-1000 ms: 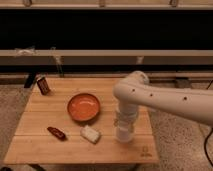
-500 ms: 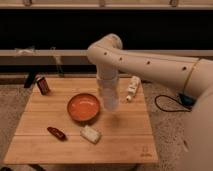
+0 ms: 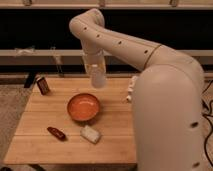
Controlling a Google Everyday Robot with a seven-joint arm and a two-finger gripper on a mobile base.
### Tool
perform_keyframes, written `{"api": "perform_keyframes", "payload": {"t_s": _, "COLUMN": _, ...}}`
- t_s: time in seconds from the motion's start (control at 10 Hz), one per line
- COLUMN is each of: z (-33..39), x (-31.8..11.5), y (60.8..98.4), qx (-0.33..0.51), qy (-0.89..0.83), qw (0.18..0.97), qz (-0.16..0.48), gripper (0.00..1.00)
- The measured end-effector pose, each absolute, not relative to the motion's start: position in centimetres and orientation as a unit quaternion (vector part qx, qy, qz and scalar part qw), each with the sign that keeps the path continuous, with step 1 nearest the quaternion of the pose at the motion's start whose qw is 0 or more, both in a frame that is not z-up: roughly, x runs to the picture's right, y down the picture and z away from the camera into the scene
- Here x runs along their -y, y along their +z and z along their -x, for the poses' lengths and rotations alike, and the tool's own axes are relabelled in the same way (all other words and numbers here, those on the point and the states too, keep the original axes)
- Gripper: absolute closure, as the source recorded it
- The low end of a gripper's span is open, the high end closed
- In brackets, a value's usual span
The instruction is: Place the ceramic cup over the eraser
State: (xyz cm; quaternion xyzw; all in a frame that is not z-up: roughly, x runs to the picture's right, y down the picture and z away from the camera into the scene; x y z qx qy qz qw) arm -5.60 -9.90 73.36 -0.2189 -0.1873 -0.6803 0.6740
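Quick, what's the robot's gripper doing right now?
Gripper: closed on the ceramic cup, holding it in the air just behind the orange bowl.

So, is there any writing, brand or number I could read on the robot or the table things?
No text can be read anywhere.
The eraser has a lighter face; any print there cannot be made out.
The robot arm shows dark dots, no lettering.
The gripper, above the table behind the orange bowl, holds the plain ceramic cup.
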Motion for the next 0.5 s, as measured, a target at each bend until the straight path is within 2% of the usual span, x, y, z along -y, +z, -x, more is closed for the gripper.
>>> {"api": "perform_keyframes", "payload": {"t_s": 0.2, "z": 9.6, "x": 12.5, "y": 75.7, "qx": 0.199, "qy": -0.706, "qw": 0.649, "qz": 0.202, "gripper": 1.00}}
{"api": "perform_keyframes", "payload": {"t_s": 0.5, "z": 12.9, "x": 13.7, "y": 77.5, "qx": 0.215, "qy": -0.726, "qw": 0.626, "qz": 0.188, "gripper": 1.00}}
